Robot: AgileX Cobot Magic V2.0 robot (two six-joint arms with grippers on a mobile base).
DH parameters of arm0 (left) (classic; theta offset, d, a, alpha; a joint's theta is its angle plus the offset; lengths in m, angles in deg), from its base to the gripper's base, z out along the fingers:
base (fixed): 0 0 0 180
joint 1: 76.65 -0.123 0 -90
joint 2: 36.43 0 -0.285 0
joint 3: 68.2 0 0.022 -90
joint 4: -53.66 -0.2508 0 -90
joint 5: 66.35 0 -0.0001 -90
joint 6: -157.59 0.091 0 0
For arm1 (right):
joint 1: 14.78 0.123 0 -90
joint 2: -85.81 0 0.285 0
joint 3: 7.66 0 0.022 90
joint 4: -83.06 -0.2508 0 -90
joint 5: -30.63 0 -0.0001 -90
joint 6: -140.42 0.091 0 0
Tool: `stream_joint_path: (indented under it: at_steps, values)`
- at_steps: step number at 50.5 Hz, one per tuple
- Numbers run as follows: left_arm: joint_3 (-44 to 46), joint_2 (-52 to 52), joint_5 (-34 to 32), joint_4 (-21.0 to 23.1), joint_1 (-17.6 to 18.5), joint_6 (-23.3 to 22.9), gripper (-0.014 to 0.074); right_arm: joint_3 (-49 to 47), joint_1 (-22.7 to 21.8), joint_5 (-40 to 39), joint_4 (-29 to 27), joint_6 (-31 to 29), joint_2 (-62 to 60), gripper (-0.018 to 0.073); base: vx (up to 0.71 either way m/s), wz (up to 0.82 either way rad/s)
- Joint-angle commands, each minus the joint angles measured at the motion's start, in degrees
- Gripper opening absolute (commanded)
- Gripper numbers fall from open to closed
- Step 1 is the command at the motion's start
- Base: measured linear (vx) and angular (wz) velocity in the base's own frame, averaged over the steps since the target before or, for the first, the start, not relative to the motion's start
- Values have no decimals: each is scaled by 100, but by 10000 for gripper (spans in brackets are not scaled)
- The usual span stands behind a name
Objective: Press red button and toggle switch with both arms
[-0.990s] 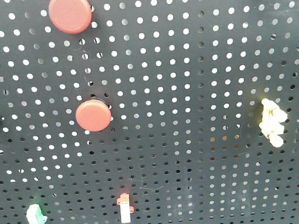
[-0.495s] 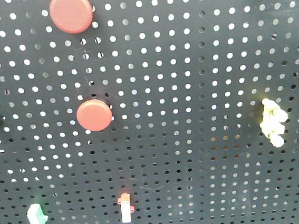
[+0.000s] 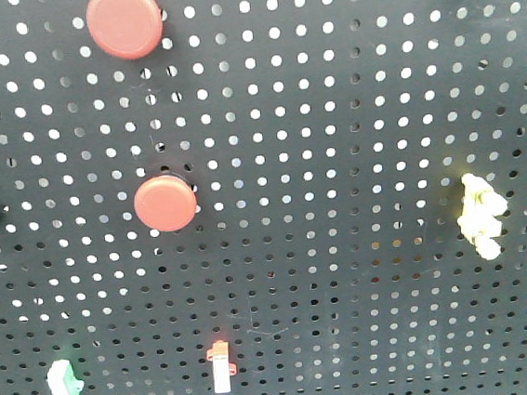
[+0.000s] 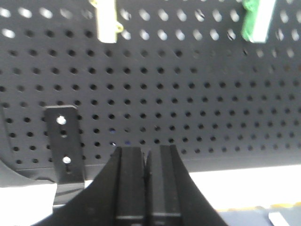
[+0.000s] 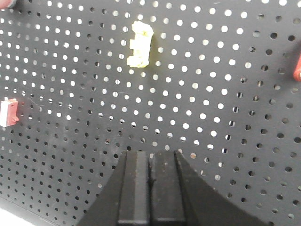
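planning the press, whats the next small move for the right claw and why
Probably ease the shut right claw up and forward toward the yellow switch. The claw sits low, apart from the pegboard, with the switch above it and slightly left. No red button shows fully in the wrist view.

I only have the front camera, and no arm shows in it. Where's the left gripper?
Observer: Its wrist view shows the left gripper shut, facing the board near the bottom edge.
Operator: And the right?
Observer: The right gripper is shut too, below the yellow part in its view.
Operator: Anything near the left one?
Observer: A black bracket with two screws, just left of it in that view.
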Motion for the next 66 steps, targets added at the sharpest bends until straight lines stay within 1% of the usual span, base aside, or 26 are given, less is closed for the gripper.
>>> stream_joint_path:
  at_steps: [1,41,45,47,49,51,53,56,57,59,61,64,66]
  values:
    - [-200,91,-529,-32,-8,-108,2,-150,-29,-348,-82,-7,98,-3,0,0]
    - [-200,91,-529,-37,-8,-108,2,-150,-29,-379,-82,-14,98,-3,0,0]
    - [-200,91,-529,-37,-8,-108,2,-56,-29,-387,-85,157,113,-3,0,0]
    - [-200,91,-529,-37,-8,-108,2,49,-29,-391,29,390,117,-3,0,0]
    - [-200,91,-529,-37,-8,-108,2,187,-49,-428,292,709,117,-3,0,0]
    - [-200,91,-529,-37,-8,-108,2,356,-96,-469,758,1193,117,-3,0,0]
    - [-200,91,-529,-37,-8,-108,2,504,-175,-528,1277,1819,117,-3,0,0]
    - [-200,91,-529,-37,-8,-108,2,766,-382,-699,2358,3147,117,-3,0,0]
    - [-200,91,-529,-37,-8,-108,2,823,-434,-750,2603,3444,117,-3,0,0]
    - [-200,91,-529,-37,-8,-108,2,995,-581,-938,3284,4266,117,-3,0,0]
    - [-200,91,-529,-37,-8,-108,2,1142,-709,-1158,3747,4903,117,-3,0,0]
    - [-200,91,-529,-37,-8,-108,2,1365,-811,-1419,4228,5389,102,-3,0,0]
    - [-200,91,-529,-37,-8,-108,2,1531,-844,-1597,4360,5543,71,-3,0,0]
